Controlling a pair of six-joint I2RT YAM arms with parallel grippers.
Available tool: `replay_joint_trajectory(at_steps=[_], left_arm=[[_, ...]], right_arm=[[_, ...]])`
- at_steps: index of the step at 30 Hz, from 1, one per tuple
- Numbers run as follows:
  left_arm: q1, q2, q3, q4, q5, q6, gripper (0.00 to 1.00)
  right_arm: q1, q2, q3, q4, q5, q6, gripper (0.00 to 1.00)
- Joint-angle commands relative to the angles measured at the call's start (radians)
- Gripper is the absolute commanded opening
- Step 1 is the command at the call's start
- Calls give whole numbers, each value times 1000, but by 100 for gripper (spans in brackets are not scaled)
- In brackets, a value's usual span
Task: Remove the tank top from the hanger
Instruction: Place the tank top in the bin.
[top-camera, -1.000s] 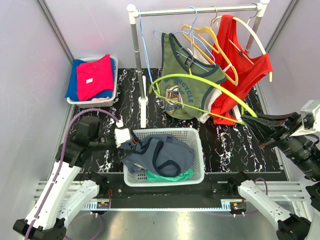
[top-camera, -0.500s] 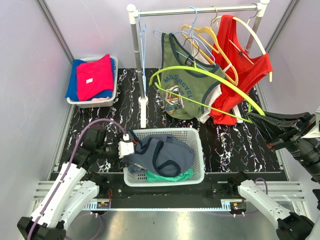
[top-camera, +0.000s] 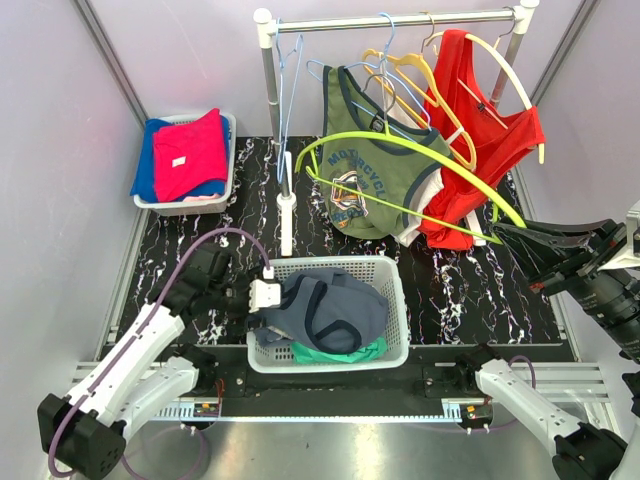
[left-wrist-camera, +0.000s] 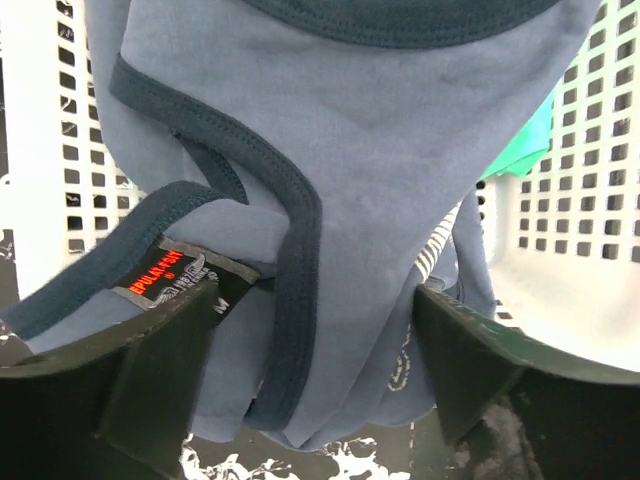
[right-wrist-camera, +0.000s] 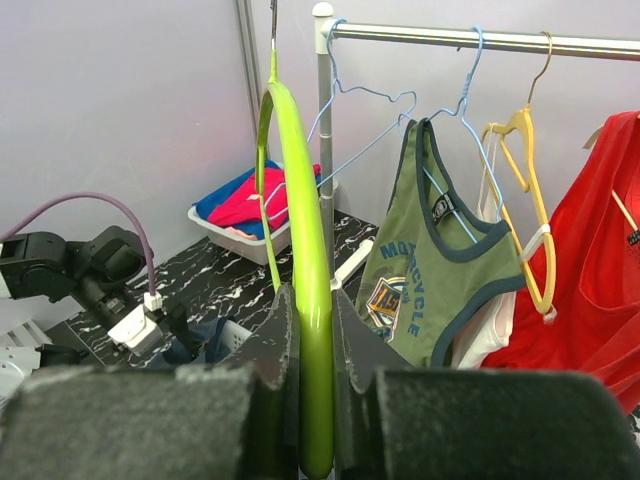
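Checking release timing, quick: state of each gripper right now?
Left gripper: open, jaws either side of the blue tank top.
Right gripper: closed on the green hanger.

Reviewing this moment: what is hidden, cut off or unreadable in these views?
Top view: fingers of the left gripper, hidden under its own wrist and the blue-grey tank top.
Top view: teal garment in the basket, mostly buried under the tank top; type unclear.
Left wrist view: the tank top's label, print too small to read fully.
Right wrist view: hook of the lime hanger clamped in the right gripper, cut off by the top edge.
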Motion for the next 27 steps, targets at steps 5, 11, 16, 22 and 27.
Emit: replay_joint_trajectory(at_steps=[5,11,16,22,27], left_arm=[[-19,-1,8,42,-40,45,0],[-35,35,213,9,-3,-7,0],[-63,120,497,-4,32,-118,0],[-100,187,708,11,135,-325,0],[-144,224,772,68,164,-480,0]], right_arm=[[4,-8,24,73,41,24,0],[4,-29,-28,124,25,57,0],[4,-52,-60,155,58,73,0],[2,-121,-136,224,145,99,0],[4,-144,-148,235,209,93,0]])
